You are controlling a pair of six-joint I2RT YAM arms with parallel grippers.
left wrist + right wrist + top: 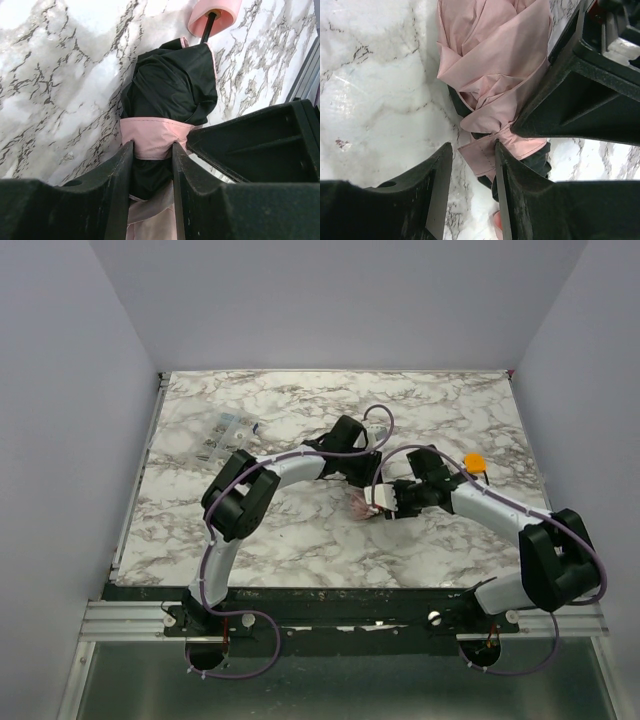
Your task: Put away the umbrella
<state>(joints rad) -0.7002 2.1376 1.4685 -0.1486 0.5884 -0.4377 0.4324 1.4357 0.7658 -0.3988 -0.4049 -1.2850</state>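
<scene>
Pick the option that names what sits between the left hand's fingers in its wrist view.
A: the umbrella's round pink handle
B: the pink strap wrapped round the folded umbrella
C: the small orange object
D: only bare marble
B: in the left wrist view the left hand has its two fingers on either side of the pink strap, which wraps the dark folds of the umbrella.

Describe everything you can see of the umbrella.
The umbrella is a folded compact of pale pink and black fabric, bunched loosely. A pink strap wraps its middle; a thin dark shaft leads to a small pink handle. It lies on the marble table. The left gripper clamps it at the strap; the right gripper straddles the strap's end, jaws open.
</scene>
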